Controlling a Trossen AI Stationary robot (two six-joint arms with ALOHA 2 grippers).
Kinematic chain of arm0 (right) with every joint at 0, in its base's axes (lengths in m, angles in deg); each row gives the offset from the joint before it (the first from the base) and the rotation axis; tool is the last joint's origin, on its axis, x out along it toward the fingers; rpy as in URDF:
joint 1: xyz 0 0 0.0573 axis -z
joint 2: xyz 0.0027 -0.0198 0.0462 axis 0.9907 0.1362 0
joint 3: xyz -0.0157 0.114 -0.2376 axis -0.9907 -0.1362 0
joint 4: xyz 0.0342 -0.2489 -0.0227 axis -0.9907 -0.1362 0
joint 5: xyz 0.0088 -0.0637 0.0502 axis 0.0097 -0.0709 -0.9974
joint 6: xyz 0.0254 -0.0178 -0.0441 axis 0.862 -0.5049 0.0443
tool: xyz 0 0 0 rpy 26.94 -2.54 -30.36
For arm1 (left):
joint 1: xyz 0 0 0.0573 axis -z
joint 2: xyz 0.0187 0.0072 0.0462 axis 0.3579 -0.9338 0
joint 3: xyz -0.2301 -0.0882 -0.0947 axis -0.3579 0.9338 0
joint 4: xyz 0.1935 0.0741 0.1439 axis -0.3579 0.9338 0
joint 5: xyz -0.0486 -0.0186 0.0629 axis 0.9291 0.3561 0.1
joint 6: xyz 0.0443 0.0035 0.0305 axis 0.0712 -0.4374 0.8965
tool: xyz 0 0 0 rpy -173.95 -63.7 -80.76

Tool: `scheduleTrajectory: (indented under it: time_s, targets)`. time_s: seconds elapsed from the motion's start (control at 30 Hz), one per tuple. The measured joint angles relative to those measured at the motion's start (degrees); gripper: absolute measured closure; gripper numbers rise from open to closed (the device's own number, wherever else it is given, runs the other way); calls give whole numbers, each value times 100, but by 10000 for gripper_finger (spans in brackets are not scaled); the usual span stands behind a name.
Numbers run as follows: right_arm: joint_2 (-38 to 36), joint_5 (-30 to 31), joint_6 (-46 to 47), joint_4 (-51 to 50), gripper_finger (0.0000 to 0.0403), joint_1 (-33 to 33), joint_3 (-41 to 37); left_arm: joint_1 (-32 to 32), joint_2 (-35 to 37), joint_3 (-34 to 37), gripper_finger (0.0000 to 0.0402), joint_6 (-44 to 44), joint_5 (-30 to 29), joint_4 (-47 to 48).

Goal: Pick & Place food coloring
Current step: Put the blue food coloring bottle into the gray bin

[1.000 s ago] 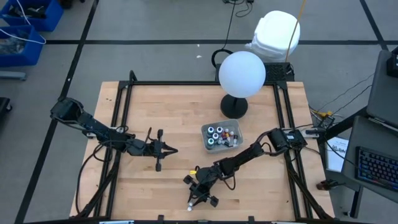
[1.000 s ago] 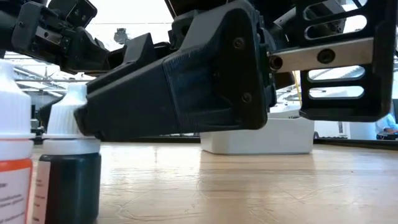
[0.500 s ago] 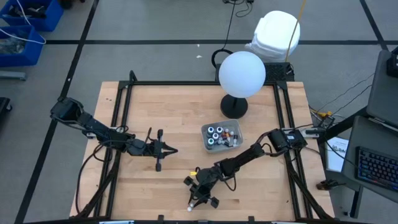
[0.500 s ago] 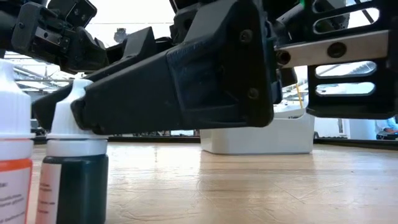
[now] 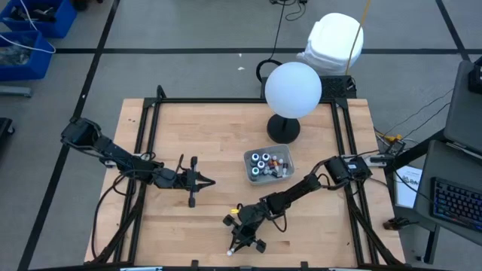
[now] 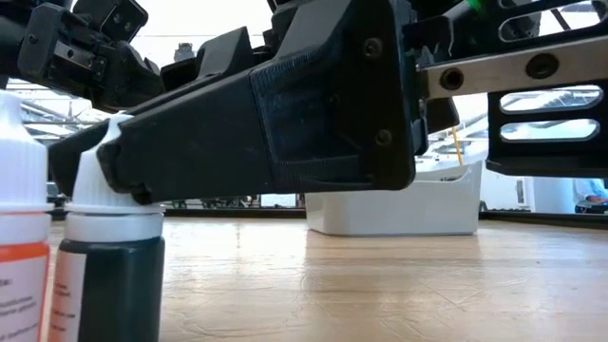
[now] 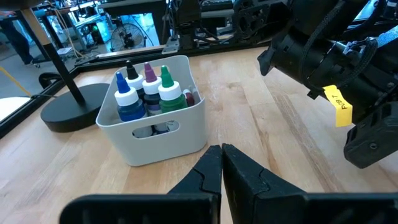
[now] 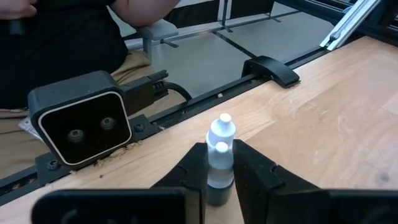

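Note:
Two small food coloring bottles stand upright at the table's near edge. One is dark with a white cap (image 8: 219, 163) (image 6: 106, 271); just beyond it stands an orange-labelled one (image 8: 222, 127) (image 6: 21, 237). My right gripper (image 8: 219, 173) (image 5: 238, 239) is shut on the dark bottle. Several more bottles stand in the clear grey tray (image 5: 269, 165) (image 7: 155, 134) at the table's middle. My left gripper (image 7: 222, 168) (image 5: 203, 181) hovers shut left of the tray, with nothing between its fingers. My right gripper pinches the dark bottle between its two fingers, at the white cap and neck (image 8: 219, 155). The fingers (image 6: 218, 142) come nearly level, slanting a little down, from the table's far right. The bottle stands upright with its base on the table.
A white globe lamp (image 5: 293, 89) on a black round base (image 7: 74, 109) stands behind the tray. Black frame rails (image 5: 147, 128) run along the table's sides. A camera box (image 8: 78, 127) sits at the near edge, and a person (image 8: 68, 37) is beyond it.
In the low view my right gripper's finger has slid across in front of the dark bottle's white cap, which now lies mostly behind it. The bottle stays upright on the table.

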Motion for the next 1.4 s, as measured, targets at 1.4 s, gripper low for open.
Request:
scheduleTrajectory:
  time_s: [1.4]
  targets:
    - [-6883,6327,678,-1367,357,849,-4821,2,-2,-2,380,-9,56,0]
